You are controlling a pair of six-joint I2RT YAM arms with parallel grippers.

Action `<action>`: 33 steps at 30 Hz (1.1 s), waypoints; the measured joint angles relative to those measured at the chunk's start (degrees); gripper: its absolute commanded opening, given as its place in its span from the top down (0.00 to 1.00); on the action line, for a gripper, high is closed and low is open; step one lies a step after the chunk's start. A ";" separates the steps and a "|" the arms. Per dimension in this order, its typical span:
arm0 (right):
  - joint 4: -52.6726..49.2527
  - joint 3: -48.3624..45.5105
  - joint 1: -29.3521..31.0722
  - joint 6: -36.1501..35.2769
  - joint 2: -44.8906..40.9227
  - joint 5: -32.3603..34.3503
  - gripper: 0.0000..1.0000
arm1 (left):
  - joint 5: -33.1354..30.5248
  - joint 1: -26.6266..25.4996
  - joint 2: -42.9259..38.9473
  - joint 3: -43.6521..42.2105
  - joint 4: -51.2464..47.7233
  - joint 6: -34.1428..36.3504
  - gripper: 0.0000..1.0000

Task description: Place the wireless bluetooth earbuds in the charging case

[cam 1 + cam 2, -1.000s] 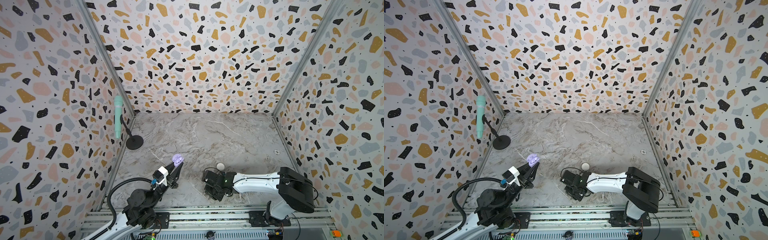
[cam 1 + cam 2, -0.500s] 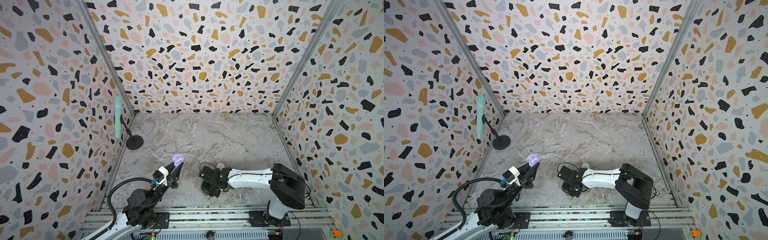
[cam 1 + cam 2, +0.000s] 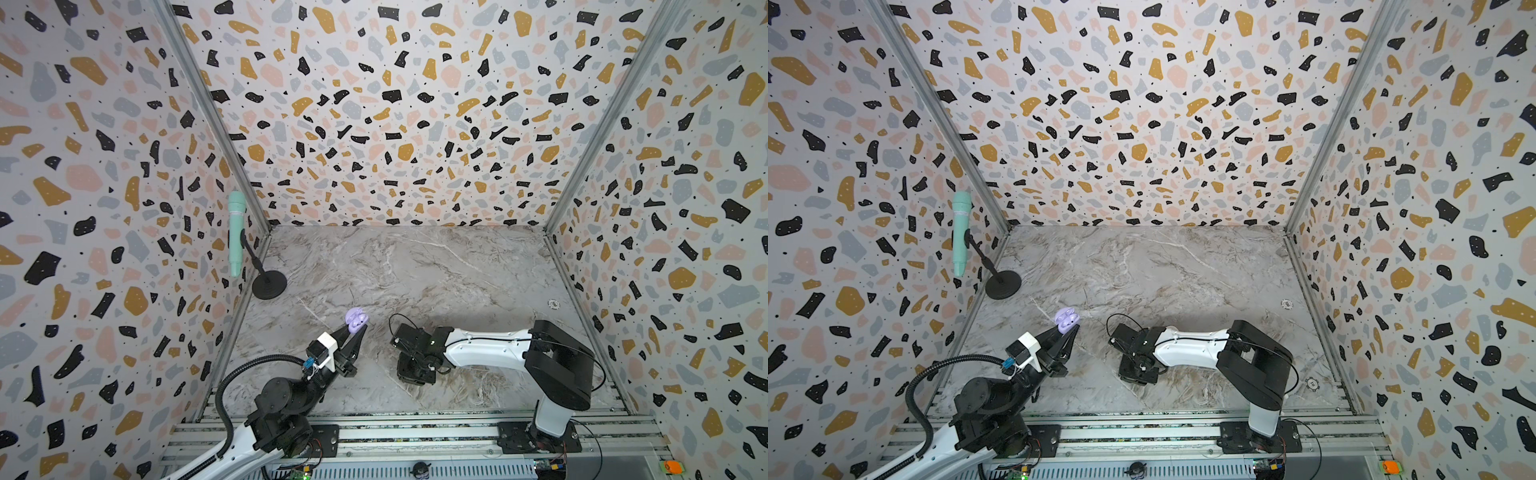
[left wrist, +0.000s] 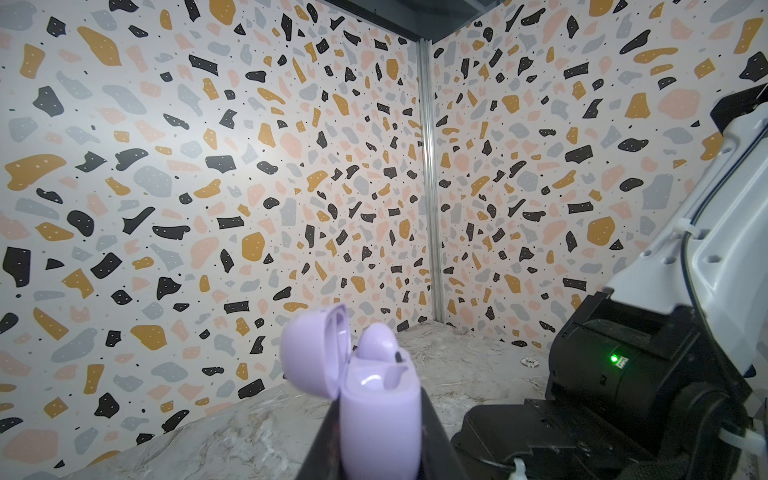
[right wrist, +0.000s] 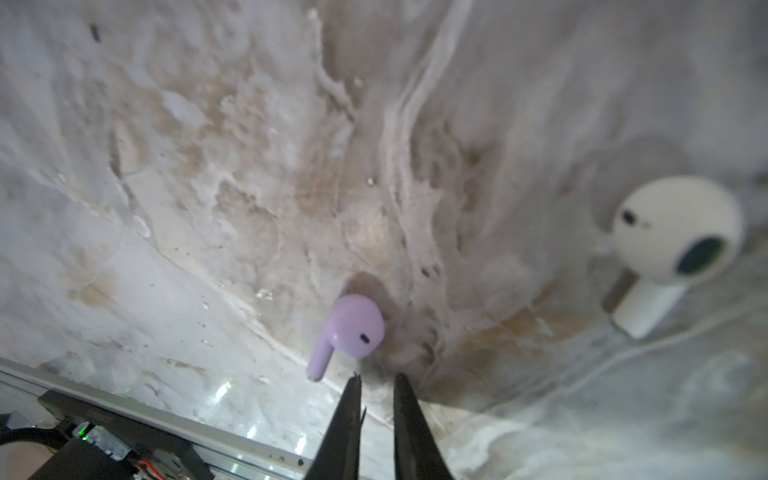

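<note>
Clamping the lavender charging case (image 4: 380,411) by its lower body, with the left gripper (image 3: 356,328) raised above the marble tabletop (image 3: 436,266) toward the front left of the floor in both top views. Holds the case upright, lid (image 4: 311,349) swung open to one side. Carries one lavender earbud (image 4: 376,343) seated inside, bud end standing proud of the socket. Shows the same case (image 3: 1066,320) in a top view as a small lilac shape at the finger ends.

Reaches in from the right with the right arm (image 3: 486,347), wrist bent down toward the table, just across from the left gripper. Points the right gripper (image 5: 377,379) at the marble with jaws drawn narrow: a slim gap between the two dark fingertips (image 5: 353,399), and nothing in it. Finds the second lavender earbud (image 5: 349,328) lying loose on the table just beyond those tips, a little to one side of the gap, untouched, bud end nearest the fingers. Finds a white earbud (image 5: 673,245) lying on the marble too, well apart from the lavender one and blurred.

Includes a mint-green microphone (image 3: 235,232) on a black stand (image 3: 269,286) by the left wall. Includes a small round token (image 3: 553,304) near the right wall, marking too small to read.
</note>
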 measured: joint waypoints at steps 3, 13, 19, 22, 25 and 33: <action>-1.55 0.63 -0.35 -3.32 0.00 2.08 0.78 | -0.09 0.00 0.11 0.00 0.00 0.09 1.00; -1.01 -0.20 -0.31 -9.94 -6.67 7.43 0.63 | -0.09 0.00 0.26 0.00 0.00 0.15 1.00; 1.95 -0.11 -0.22 -11.02 -6.60 7.32 0.54 | -0.09 0.00 0.26 0.00 0.00 0.17 1.00; 2.36 -0.11 -0.52 -11.63 -4.98 6.69 0.54 | -0.09 0.00 0.24 0.00 -0.04 0.20 1.00; 3.13 -0.24 -1.09 -12.13 -4.04 5.84 0.55 | -0.09 0.00 0.20 0.00 -0.13 0.26 1.00; 3.56 -0.22 -2.23 -12.48 -0.66 3.56 0.60 | -0.11 0.00 0.20 0.00 -1.07 0.39 1.00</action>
